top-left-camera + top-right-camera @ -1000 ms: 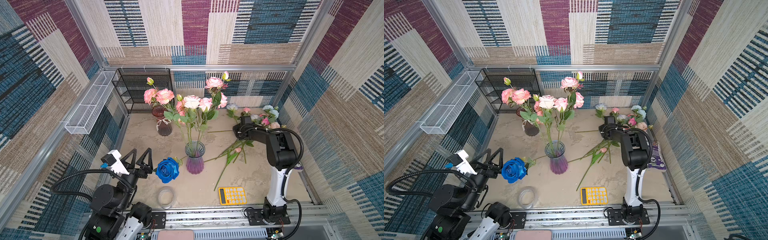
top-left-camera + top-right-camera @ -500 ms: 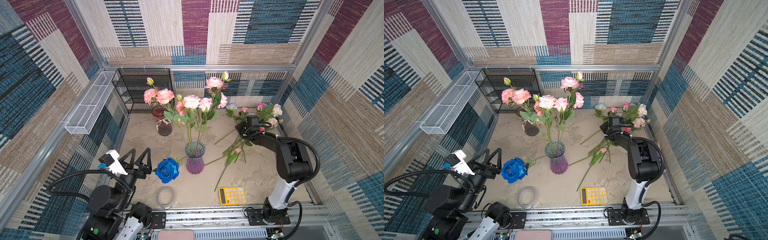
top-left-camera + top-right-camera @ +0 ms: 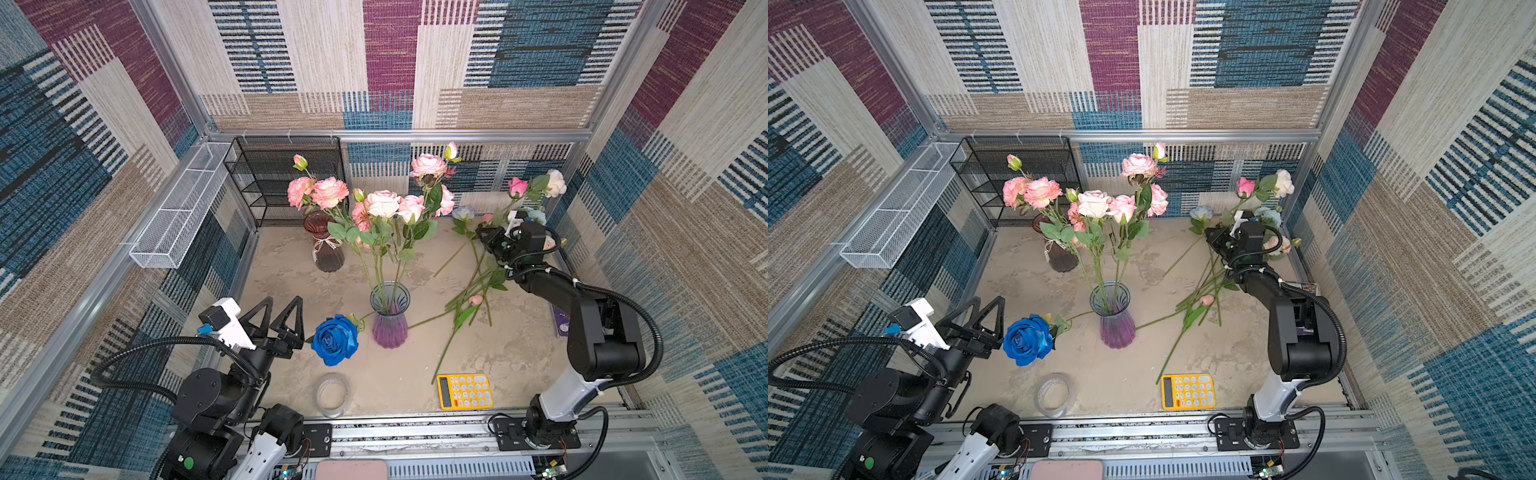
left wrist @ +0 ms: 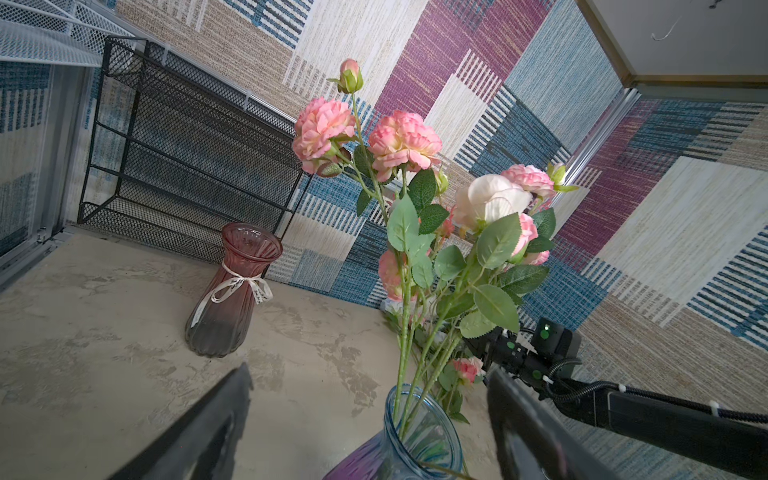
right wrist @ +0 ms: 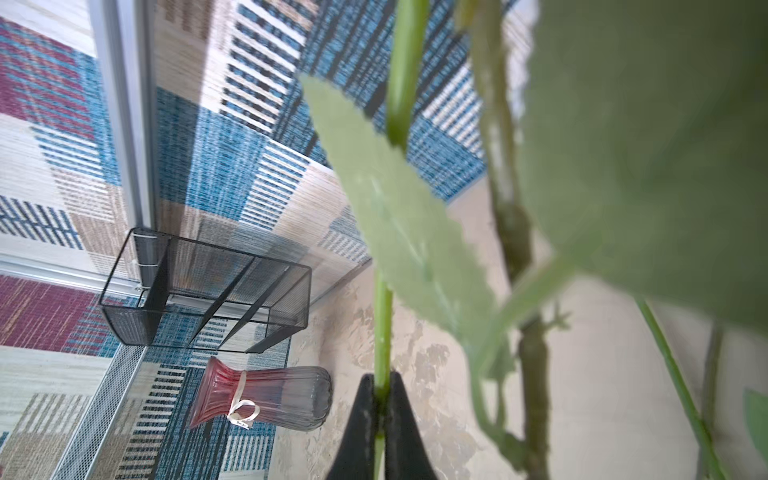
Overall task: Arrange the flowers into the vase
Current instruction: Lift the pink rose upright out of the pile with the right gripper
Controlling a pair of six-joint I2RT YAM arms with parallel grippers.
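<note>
The right hand (image 5: 381, 386), now clamped shut on a green stem (image 5: 383, 328), has lifted that pink-and-white spray (image 3: 518, 187) off the loose flowers (image 3: 475, 299) at the surface's (image 3: 291, 270) right side, ready for the vase (image 3: 390, 316); the left hand (image 3: 283, 300) waits open.

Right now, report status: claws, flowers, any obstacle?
Left claw open, empty. Right claw shut on rose stem. Purple vase holds roses. Loose stems lie between.

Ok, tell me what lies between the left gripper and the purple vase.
The deep blue rose sits between left gripper and purple vase; both top views show it.
</note>
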